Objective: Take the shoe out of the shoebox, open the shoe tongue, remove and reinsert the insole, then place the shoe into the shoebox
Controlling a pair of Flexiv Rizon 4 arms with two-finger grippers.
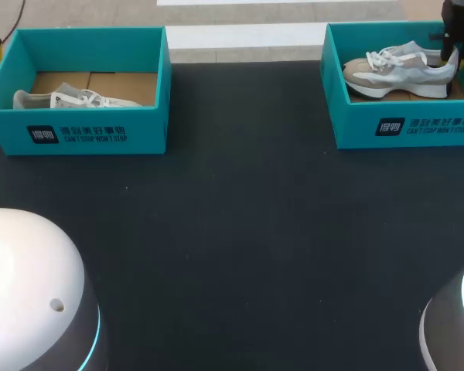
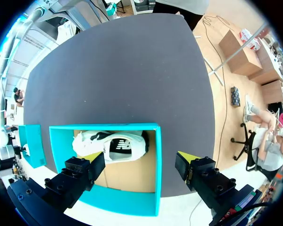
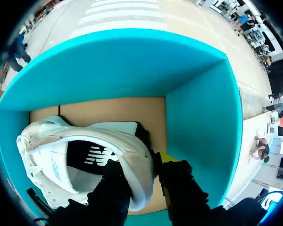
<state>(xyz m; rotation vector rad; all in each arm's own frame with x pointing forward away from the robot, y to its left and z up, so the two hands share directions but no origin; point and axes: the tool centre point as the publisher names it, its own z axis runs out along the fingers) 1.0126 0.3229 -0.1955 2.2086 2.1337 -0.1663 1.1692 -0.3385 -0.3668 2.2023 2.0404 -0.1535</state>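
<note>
Between the right gripper's [image 3: 148, 165] fingers: heel collar of shoe [image 3: 61, 155], pinched at a narrow gap, one finger inside, one outside. Shoe: lying in right shoebox [image 3: 198, 108], long axis along the box, toe away from jaws; white-grey upper, white laces, dark insole. Left gripper [image 2: 140, 161]: spread wide, holding nothing, over second shoebox [image 2: 104, 127], second shoe [image 2: 111, 143] ahead.

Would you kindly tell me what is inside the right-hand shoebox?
A white and grey shoe lies on the shoebox's cardboard floor, heel gripped by the right gripper. The floor beneath the shoe is covered.
</note>
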